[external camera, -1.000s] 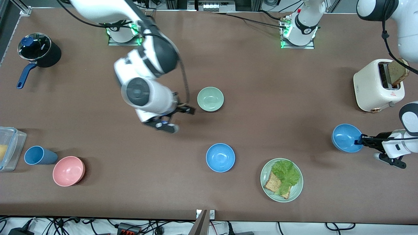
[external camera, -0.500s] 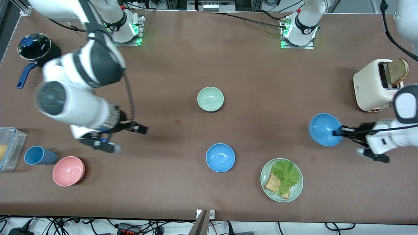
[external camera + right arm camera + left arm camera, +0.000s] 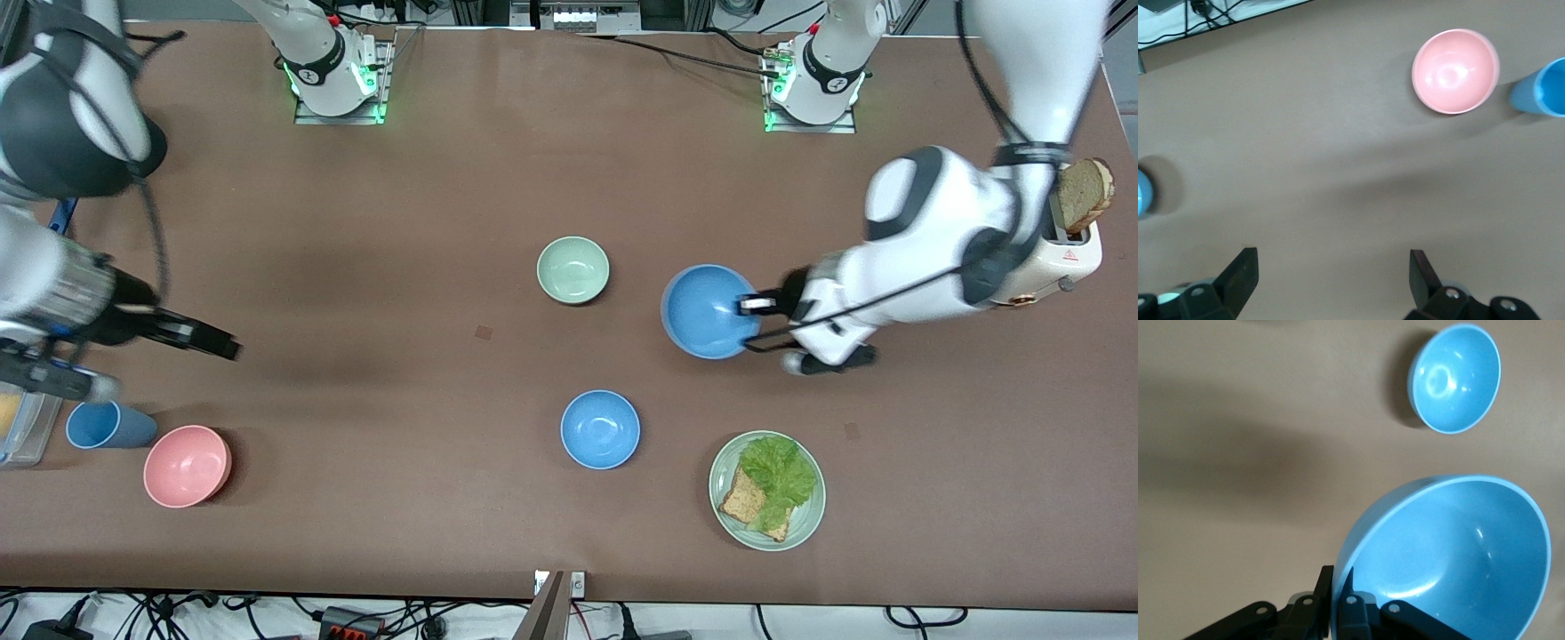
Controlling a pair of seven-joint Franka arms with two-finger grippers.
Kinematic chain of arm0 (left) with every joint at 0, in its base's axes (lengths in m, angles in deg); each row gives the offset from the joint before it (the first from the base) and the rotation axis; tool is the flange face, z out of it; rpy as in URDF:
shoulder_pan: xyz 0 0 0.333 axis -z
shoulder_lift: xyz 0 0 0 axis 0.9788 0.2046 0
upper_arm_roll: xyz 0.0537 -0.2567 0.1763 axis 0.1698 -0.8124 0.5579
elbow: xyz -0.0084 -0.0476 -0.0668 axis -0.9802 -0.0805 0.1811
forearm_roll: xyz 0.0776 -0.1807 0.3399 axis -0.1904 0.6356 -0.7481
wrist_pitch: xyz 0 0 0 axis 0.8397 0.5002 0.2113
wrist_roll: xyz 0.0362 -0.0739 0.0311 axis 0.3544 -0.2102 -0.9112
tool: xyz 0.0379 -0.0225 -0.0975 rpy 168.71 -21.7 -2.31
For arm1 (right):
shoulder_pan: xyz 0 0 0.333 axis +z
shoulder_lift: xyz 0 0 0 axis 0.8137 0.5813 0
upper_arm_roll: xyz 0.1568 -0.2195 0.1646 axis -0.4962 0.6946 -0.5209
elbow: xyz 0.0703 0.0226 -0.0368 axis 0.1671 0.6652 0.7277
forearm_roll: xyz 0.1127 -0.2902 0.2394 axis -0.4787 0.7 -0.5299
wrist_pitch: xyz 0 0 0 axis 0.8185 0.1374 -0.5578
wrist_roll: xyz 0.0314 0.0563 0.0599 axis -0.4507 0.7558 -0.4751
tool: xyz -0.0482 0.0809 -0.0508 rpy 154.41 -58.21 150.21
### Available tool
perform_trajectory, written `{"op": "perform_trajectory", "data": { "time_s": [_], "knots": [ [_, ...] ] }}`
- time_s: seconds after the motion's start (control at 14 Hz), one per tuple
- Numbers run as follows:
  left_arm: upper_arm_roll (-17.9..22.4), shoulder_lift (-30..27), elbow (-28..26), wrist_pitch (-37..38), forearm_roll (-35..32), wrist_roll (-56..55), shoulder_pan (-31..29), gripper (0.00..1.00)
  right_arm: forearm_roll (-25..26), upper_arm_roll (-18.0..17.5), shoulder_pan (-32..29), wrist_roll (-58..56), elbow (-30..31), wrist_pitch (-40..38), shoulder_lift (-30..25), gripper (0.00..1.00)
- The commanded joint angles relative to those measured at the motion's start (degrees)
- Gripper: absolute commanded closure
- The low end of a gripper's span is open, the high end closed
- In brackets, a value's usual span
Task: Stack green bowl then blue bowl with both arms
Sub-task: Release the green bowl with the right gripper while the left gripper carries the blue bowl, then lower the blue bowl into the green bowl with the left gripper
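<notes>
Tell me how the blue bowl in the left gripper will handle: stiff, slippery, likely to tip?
The held blue bowl looks rigid: pinched at one rim point by the left gripper, it shows no visible flex. Its glossy surface suggests it could slip or pivot between the fingers. Hanging from one side of the rim, it probably tilts easily.

Green bowl (image 3: 573,269) lies farther from camera than second bowl (image 3: 600,429)

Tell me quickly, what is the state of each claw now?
Left claw: closed on the rim of a blue bowl, held above the table.
Right claw: open, holding nothing, at the right arm's end of the table.
</notes>
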Motion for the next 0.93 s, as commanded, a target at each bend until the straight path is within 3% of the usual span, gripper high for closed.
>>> {"op": "perform_trajectory", "data": {
  "time_s": [0.0, 0.14, 0.43, 0.71, 0.86],
  "knots": [
    [-2.11, -3.80, -9.37, -8.96, -0.01, -8.30, 1.22, 1.00, 0.46, 4.21, -0.04, -8.02, 5.49, 1.44, -5.66, 0.00],
    [-2.20, -5.12, -15.35, -18.44, -0.01, -14.80, 4.91, 1.00, 0.46, 6.07, -0.47, -12.95, 5.41, 1.44, -6.10, 0.00],
    [-2.02, -4.07, -18.88, -26.20, -0.01, -19.93, 10.99, 1.00, 0.64, 8.36, -0.12, -17.20, 6.63, -0.56, -8.90, 0.00],
    [-1.32, -2.31, -19.33, -28.33, -0.10, -21.68, 14.33, 1.00, 0.90, 8.28, -0.30, -16.84, 12.07, 0.99, -11.98, 0.00],
    [-1.23, -0.39, -19.50, -29.30, -3.85, -21.95, 14.33, 1.00, 0.99, 8.19, -0.21, -17.01, 17.68, 4.24, -14.88, 0.00]
  ]
}}
